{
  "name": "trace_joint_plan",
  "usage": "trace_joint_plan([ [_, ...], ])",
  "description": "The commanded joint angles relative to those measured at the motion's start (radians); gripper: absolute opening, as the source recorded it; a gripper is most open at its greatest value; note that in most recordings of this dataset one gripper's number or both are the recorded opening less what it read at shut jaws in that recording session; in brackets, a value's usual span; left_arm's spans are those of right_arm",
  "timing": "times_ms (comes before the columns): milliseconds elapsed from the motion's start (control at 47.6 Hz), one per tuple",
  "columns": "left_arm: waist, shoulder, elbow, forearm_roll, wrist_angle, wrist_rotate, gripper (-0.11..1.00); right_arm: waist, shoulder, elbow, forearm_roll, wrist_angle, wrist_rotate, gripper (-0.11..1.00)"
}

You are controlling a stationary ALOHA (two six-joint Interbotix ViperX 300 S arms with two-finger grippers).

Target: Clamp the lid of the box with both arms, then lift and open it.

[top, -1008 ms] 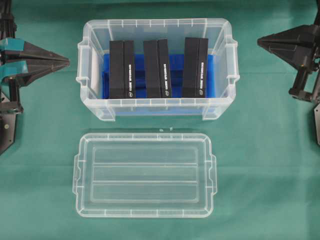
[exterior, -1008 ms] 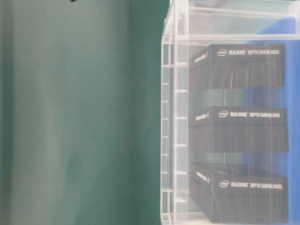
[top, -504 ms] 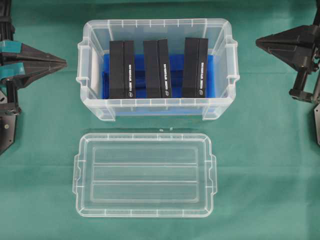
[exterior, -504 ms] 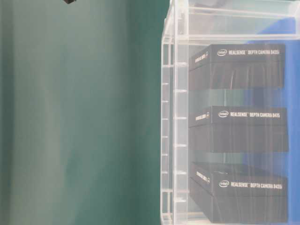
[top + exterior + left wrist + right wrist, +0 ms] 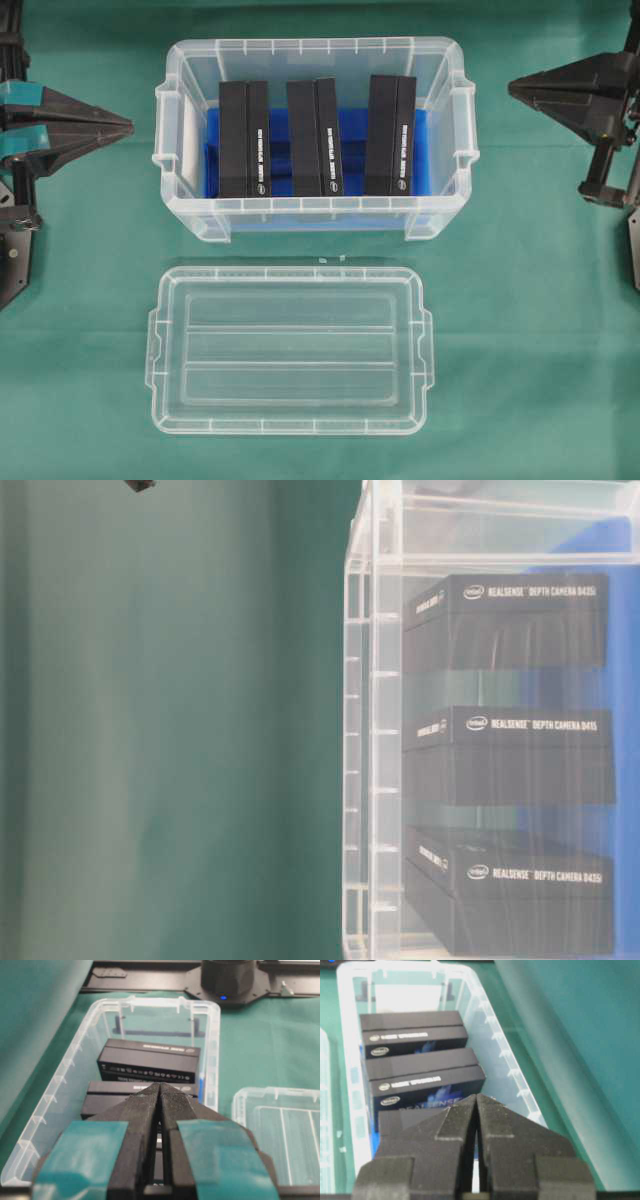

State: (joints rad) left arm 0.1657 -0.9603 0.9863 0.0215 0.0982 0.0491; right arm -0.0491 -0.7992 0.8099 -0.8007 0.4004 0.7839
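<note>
Overhead view, box (image 5: pixel 312 215) holding three black cases (image 5: pixel 319 136), lid (image 5: pixel 290 350) beside it, both end effectors pressed together, empty

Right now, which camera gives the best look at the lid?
The overhead view: the whole lid lies flat on the cloth in front of the box. The left wrist view catches only one corner, the right wrist view a sliver at its left edge, and the table-level view none.
</note>
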Motion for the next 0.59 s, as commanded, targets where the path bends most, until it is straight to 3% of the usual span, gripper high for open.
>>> trace_joint_plan([
  [0, 0.003, 0.005, -0.009, -0.002, -0.003, -0.002, 0.01, -0.002, 0.005, -0.014, 0.0, -0.015, 0.002, 0.0],
  [567, -0.011, 0.005, -0.009, -0.002, 0.005, -0.002, 0.01, 0.015, 0.009, -0.014, 0.008, -0.017, 0.005, 0.0],
])
